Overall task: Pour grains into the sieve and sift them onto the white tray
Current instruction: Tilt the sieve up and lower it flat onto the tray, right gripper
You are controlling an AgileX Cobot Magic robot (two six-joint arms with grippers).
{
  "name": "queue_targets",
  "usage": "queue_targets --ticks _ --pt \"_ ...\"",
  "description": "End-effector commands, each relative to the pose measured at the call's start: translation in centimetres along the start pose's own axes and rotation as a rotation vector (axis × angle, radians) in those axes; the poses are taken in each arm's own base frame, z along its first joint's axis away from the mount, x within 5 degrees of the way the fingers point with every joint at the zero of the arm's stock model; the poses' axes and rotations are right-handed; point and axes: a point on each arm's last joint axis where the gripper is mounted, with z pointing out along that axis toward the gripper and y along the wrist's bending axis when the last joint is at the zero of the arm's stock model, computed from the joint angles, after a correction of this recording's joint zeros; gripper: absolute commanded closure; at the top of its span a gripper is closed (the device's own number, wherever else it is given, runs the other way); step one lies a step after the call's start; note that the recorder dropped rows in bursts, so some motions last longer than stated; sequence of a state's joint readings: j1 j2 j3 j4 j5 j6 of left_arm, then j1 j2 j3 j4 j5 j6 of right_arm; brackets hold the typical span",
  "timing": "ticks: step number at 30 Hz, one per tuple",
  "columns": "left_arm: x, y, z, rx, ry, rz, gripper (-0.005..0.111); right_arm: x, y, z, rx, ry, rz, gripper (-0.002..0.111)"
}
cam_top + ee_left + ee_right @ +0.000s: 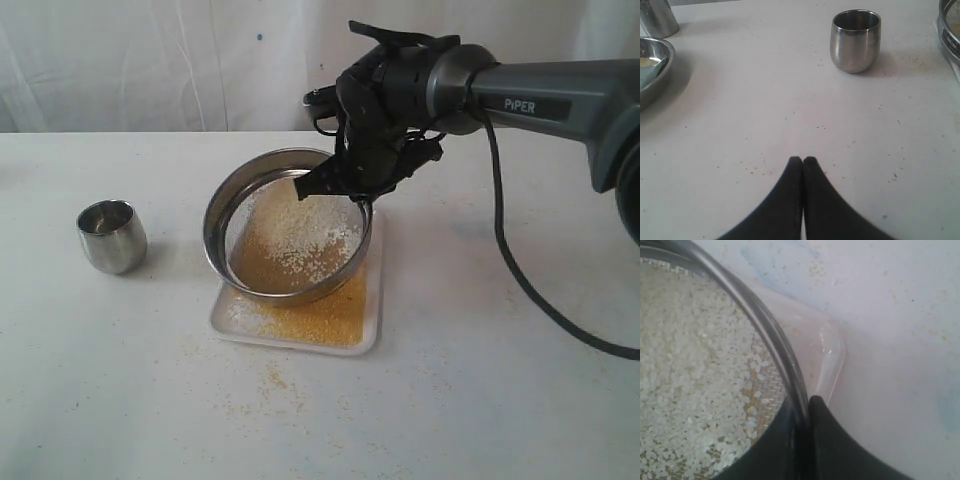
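Over white tray (224, 322): sieve (232, 200) held tilted

I see right gripper (345, 182) clamped on sieve's right rim, that side raised; grains (300, 235) on mesh and tray. Open table (450, 380) surrounds tray; steel cup (112, 236) well left of it. My left gripper (803, 161) is closed, empty.

Left jaws pressed together; right arm (540, 95) extended, jaws clamped.

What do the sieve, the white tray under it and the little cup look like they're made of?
The sieve looks like steel: a shiny grey ring with reflections, over fine woven wire mesh. The white tray seems plastic: smooth, glossy, slightly translucent at its rounded corner. The cup looks like polished steel, mirror-like.
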State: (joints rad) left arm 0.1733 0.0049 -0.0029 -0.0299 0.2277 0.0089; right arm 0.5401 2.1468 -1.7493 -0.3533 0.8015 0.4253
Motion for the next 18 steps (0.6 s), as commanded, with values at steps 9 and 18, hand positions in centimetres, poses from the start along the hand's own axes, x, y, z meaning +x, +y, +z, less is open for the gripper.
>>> queue_targets --ticks 9,18 --pt "0.1 0.0 0.0 0.005 -0.002 -0.005 0.107 1.1 -1.0 -1.5 0.015 0.19 -0.035 0.108" --pt "0.1 0.0 0.0 0.005 -0.002 -0.005 0.107 -0.2 -7.5 -0.6 -0.353 0.303 0.277 0.108"
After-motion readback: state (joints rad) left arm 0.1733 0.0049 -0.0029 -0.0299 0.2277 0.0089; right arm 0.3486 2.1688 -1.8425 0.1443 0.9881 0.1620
